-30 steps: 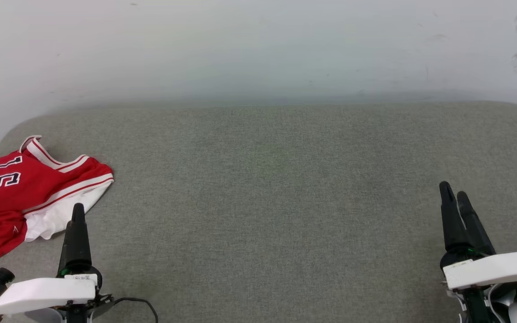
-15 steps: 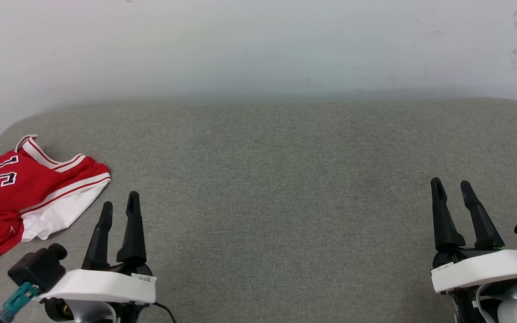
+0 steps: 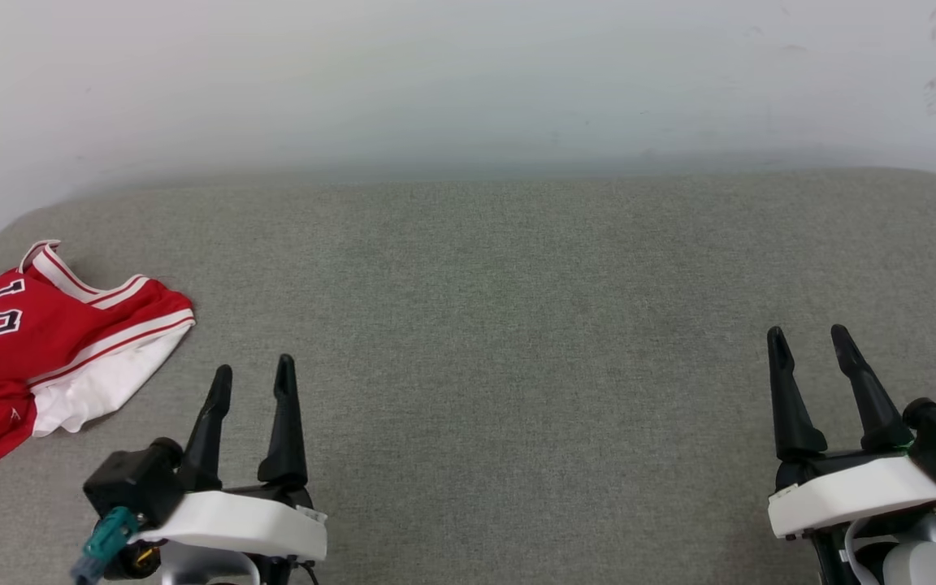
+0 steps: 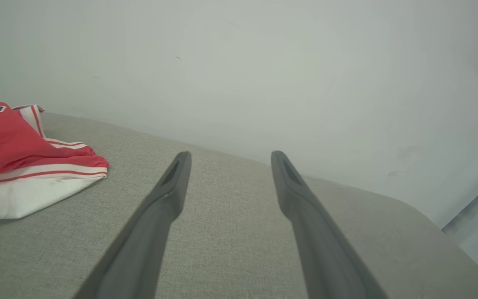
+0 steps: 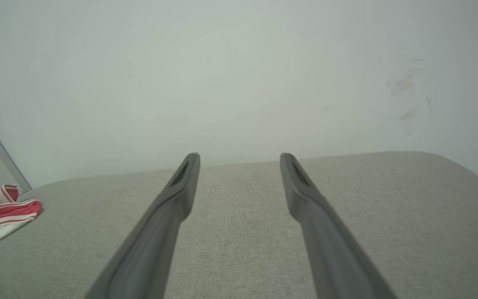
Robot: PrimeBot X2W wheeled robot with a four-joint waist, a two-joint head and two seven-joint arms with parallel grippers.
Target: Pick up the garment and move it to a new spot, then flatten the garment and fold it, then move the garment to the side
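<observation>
Crumpled red jersey T-shirt (image 3: 45,341) with white sleeves lying at left edge of grey fabric cushion (image 3: 500,325). Left gripper (image 3: 254,366) hovering over cushion's near-left, fingers spread wide, empty. Right gripper (image 3: 807,331) hovering near-right, equally wide, empty. Likely pick-up pending: reaching left, pinching raised fold.

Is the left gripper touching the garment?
No, the open left gripper sits apart from the garment, grey cushion showing between them.

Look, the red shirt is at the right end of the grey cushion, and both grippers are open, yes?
No. The head view shows the red shirt at the left end of the grey cushion; left gripper and right gripper are open.
</observation>
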